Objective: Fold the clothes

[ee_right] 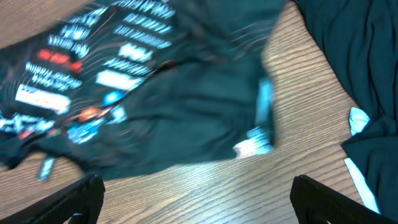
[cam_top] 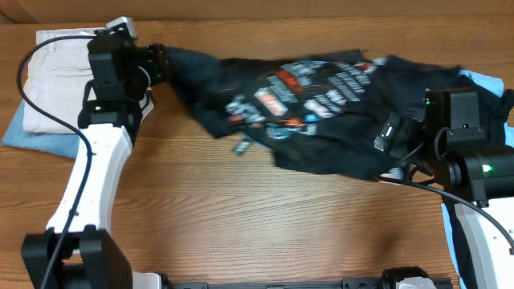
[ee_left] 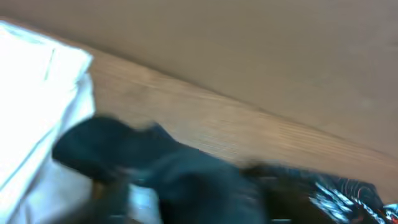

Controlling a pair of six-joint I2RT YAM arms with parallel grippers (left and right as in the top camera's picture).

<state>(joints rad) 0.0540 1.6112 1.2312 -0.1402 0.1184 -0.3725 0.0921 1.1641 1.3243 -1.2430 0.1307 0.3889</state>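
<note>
Black sports shirt (cam_top: 321,104) lies crumpled, print up, across the far half of the table (cam_top: 241,225), running from the left gripper (cam_top: 161,64) over to the right arm. I judge it thin, light, limp and a bit slick. It will sag and bunch, so I'd pinch it at a hem or sleeve edge, one corner per claw. Left arm reaches along the far edge, its claw against the shirt's left end. The wrist view is smeared, so I cannot tell if it is open or gripping. Right arm hangs over the shirt's near right edge, right gripper (ee_right: 198,190) spread wide, nothing between the fingers, bare wood below. Folded beige trousers (cam_top: 56,76) sit in the far left corner
</note>
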